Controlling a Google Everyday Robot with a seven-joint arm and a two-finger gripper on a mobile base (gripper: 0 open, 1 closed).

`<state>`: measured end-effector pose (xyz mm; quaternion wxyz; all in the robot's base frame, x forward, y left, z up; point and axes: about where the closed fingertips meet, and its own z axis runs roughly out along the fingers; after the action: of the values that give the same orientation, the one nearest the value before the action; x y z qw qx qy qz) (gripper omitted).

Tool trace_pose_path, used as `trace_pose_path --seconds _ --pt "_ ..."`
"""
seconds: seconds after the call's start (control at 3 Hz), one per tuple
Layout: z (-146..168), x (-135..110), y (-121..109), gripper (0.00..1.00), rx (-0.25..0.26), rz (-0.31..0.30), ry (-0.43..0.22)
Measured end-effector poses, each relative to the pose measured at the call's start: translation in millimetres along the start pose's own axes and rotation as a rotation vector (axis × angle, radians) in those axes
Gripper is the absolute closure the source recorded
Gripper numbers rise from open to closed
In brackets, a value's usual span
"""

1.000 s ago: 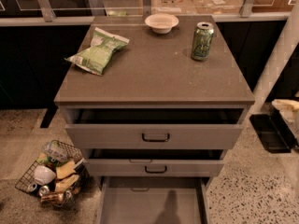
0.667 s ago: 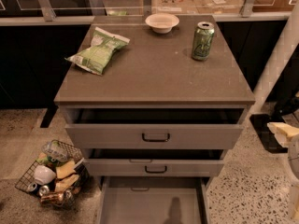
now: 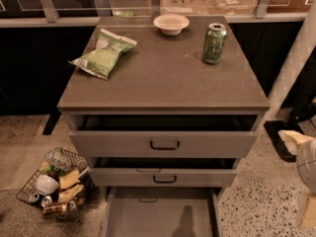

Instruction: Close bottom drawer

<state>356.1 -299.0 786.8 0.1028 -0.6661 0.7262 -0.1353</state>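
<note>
The bottom drawer point(image 3: 160, 215) is the lowest of three in the grey cabinet point(image 3: 163, 90). It is pulled far out, so its plain grey inside shows, and its front is cut off by the lower edge of the view. My gripper point(image 3: 295, 141) shows as a pale shape at the right edge. It hangs over the floor to the right of the cabinet, at about the height of the top drawer, and touches nothing. Its other pale finger point(image 3: 308, 169) sits below it at the frame's edge.
The top drawer point(image 3: 165, 144) and middle drawer point(image 3: 165, 178) each stand slightly open. On the cabinet top lie a green chip bag point(image 3: 103, 53), a white bowl point(image 3: 171, 23) and a green can point(image 3: 215, 43). A wire basket of trash point(image 3: 54, 184) sits on the floor at left. A white post point(image 3: 294, 63) stands at right.
My gripper has come lower along the right edge of the view. The drawers and the things on the cabinet have not moved.
</note>
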Motion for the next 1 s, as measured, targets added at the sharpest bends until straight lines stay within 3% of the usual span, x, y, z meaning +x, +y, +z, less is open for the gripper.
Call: trace_pose_path --seconds 0.33,1.0 --pt "57.3 8.5 5.0 0.0 -0.054 0.058 -0.016" --pt "170.2 5.2 33.9 0.0 -0.107 0.077 -0.088"
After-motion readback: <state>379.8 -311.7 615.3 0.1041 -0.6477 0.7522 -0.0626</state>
